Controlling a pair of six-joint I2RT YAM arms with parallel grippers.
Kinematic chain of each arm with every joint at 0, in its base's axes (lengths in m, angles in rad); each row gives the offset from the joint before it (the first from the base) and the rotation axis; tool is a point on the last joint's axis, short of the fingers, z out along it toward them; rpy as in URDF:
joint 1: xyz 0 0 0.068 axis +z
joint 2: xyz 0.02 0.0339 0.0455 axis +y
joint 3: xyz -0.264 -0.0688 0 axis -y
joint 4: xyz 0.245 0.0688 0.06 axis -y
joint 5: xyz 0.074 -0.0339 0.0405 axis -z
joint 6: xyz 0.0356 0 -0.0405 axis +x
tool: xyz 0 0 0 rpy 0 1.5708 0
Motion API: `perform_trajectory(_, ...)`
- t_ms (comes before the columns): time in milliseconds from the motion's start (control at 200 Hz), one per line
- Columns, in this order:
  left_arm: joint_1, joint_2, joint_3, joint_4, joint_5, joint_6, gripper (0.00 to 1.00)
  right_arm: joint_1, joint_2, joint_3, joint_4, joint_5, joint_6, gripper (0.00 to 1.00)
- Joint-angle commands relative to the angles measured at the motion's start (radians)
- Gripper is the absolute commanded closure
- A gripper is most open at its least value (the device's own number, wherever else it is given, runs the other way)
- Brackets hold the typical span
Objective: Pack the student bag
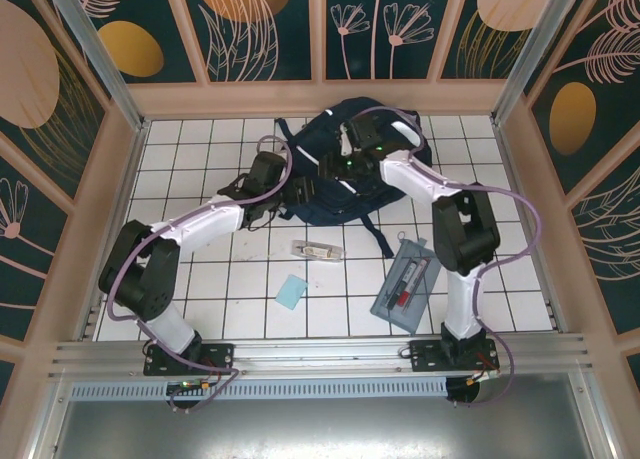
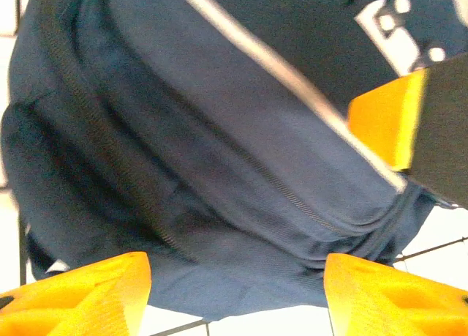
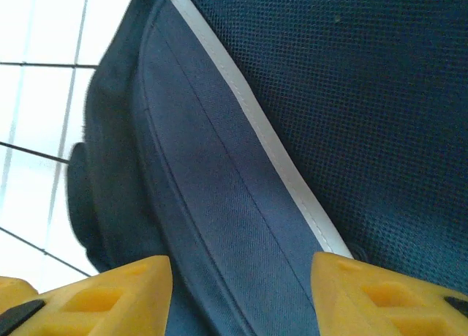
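Two arms are reaching over the white tiled table (image 1: 240,309). One bag (image 1: 325,207) is lying at the table's far middle. It is navy blue with pale stripes, and its dark straps are trailing toward the near side. Three smaller things are lying nearer the arm bases, well apart from the bag. One grey see-through pencil case (image 1: 405,284) is sitting on the right, one small clear packet (image 1: 318,250) in the middle, and one light blue square (image 1: 293,292) just in front of the packet.

The left claw (image 1: 297,192) is hovering at the bag's left edge. Seen from its own wrist, its two orange fingers (image 2: 80,296) are standing wide apart and gripping nothing. The bag's zippered side is lying just beyond them. One orange finger of the other claw is showing over the bag at the upper right of that view.

The right claw (image 1: 348,159) is hanging over the bag's upper middle. Its two orange fingers (image 3: 110,296) are likewise standing wide apart with nothing between them. Blue fabric and one white stripe (image 3: 248,109) are running just past the tips, though I cannot tell whether the tips are touching the cloth.
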Motion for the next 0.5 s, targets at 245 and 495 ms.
perform_trajectory(245,0.085,0.132,-0.107,0.063,0.038,-0.063,0.63,0.104,0.155,0.211,-0.226,0.254,-0.169,0.46)
perform_trajectory(495,0.103,0.211,-0.116,0.070,0.043,-0.078,0.64,0.126,0.211,0.254,-0.277,0.408,-0.235,0.46)
